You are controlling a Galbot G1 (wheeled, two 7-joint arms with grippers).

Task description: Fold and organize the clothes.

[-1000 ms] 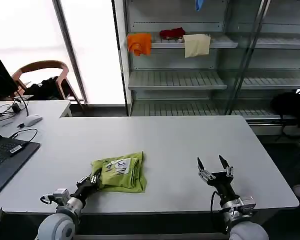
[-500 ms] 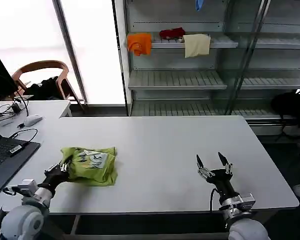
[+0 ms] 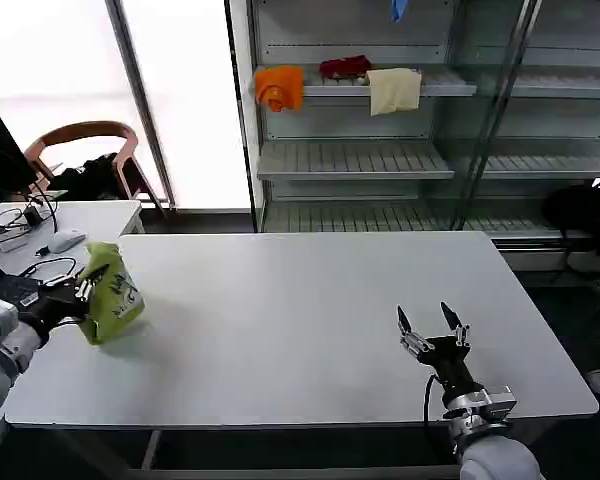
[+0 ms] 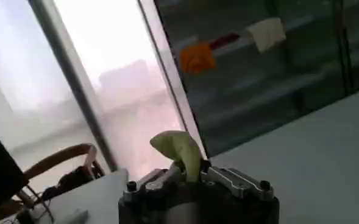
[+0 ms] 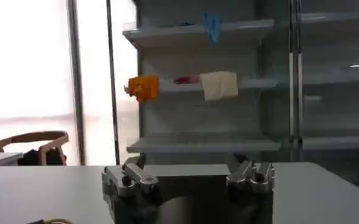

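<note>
Left claw [image 3: 80,291] is clamping the T-shirt [image 3: 110,305] at the far left of the head frame, holding it bunched into a soft crumpled lump above the left edge of the smooth white counter [image 3: 310,320]. Thin lime fabric is showing a white print. In the left wrist view a rounded fold of the T-shirt [image 4: 180,151] is sticking up between the closed metal fingers. Right claw [image 3: 432,328] is hovering at lower right, its dark pointed fingers spread apart, gripping nothing.
</note>
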